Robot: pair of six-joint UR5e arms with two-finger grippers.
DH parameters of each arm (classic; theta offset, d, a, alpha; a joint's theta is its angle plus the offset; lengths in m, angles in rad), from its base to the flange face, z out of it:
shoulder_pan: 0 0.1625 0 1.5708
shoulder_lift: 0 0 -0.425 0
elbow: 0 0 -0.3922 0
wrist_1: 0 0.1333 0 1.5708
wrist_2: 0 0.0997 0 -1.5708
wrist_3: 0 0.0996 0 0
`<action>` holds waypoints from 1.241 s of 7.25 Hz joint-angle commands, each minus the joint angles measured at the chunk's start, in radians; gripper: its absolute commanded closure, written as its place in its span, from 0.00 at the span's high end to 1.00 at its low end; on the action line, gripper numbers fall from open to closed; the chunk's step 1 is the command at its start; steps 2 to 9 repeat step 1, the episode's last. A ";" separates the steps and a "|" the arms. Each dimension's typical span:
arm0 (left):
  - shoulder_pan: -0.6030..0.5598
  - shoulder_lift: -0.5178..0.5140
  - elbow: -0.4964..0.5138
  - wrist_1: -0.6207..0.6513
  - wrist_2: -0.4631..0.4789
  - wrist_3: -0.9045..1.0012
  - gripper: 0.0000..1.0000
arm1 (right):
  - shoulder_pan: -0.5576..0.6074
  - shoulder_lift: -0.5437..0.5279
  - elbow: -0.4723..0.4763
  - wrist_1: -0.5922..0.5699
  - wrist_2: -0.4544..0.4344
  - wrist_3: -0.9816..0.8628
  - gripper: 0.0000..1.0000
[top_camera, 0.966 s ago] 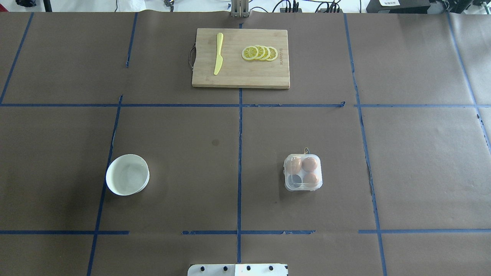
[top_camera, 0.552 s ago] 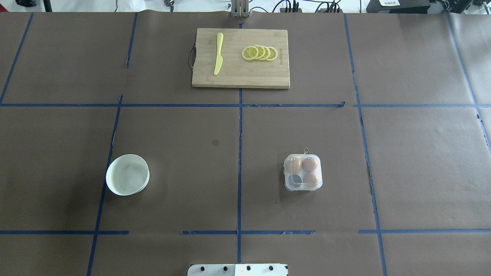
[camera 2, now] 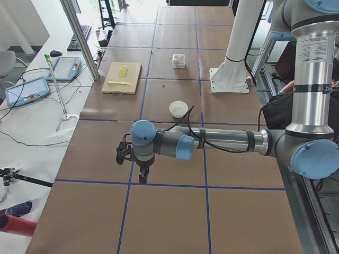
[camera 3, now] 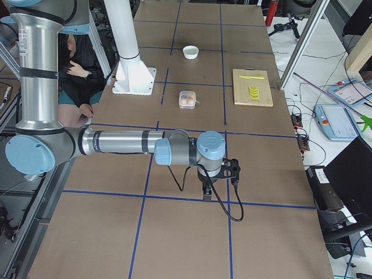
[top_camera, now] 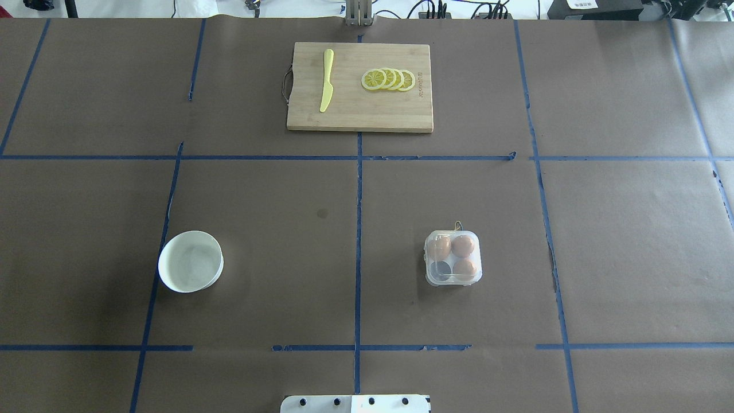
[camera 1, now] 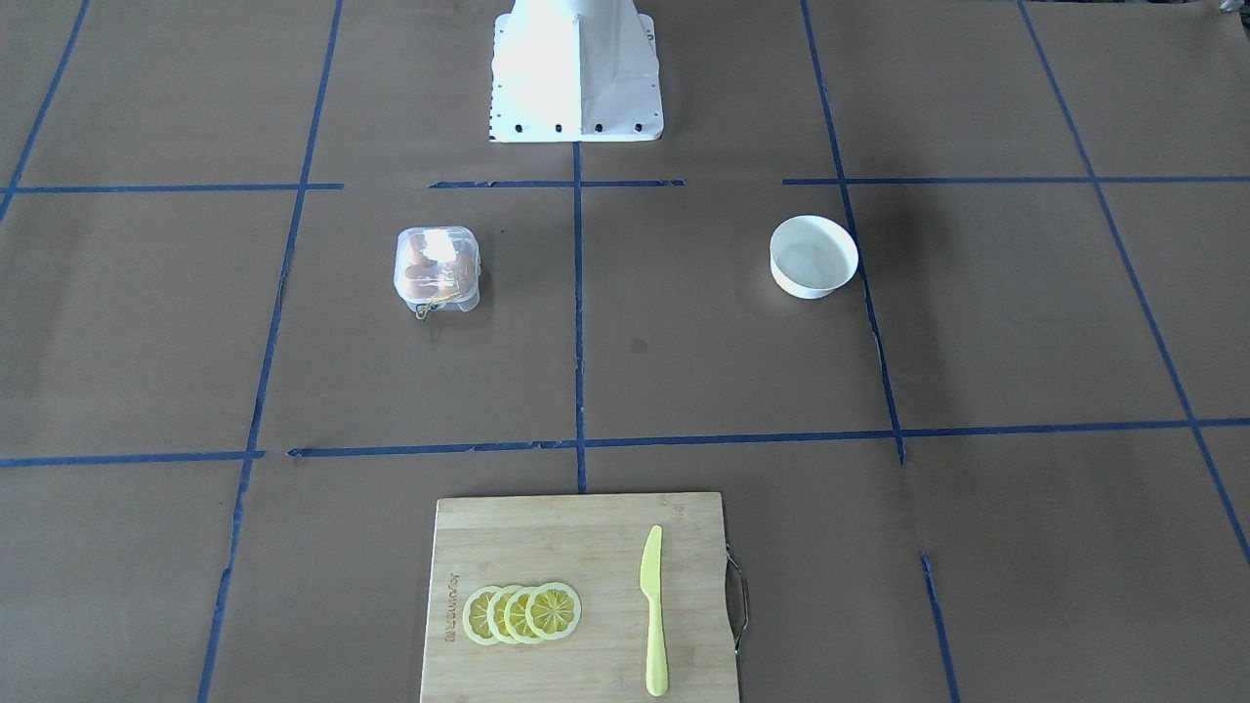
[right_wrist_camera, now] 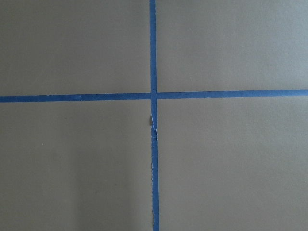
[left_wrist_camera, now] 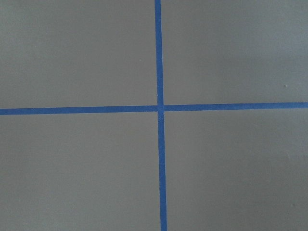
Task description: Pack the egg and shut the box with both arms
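The clear box (top_camera: 453, 258) stands on the brown table right of centre, and its lid appears to lie down over the cups. It holds three brown eggs (top_camera: 463, 245), and its near-left cup is empty. The box also shows in the front view (camera 1: 437, 266), with its yellow string at the side away from the robot. Both arms are outside the overhead and front views. The left gripper (camera 2: 142, 177) hangs over the table's left end, far from the box. The right gripper (camera 3: 207, 195) hangs over the right end. I cannot tell whether either is open or shut. Both wrist views show only paper and blue tape.
An empty white bowl (top_camera: 190, 261) stands left of centre. A wooden cutting board (top_camera: 359, 112) at the far middle carries a yellow knife (top_camera: 327, 80) and lemon slices (top_camera: 389, 79). The white pedestal base (camera 1: 576, 68) stands at the near edge.
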 commanded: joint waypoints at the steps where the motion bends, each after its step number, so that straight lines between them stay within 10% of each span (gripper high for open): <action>1: 0.000 0.000 0.000 0.000 0.001 0.000 1.00 | 0.000 0.000 0.002 0.000 0.000 0.000 1.00; 9: 0.000 0.000 0.000 0.000 0.001 0.000 1.00 | 0.000 0.000 0.002 0.000 0.000 0.000 1.00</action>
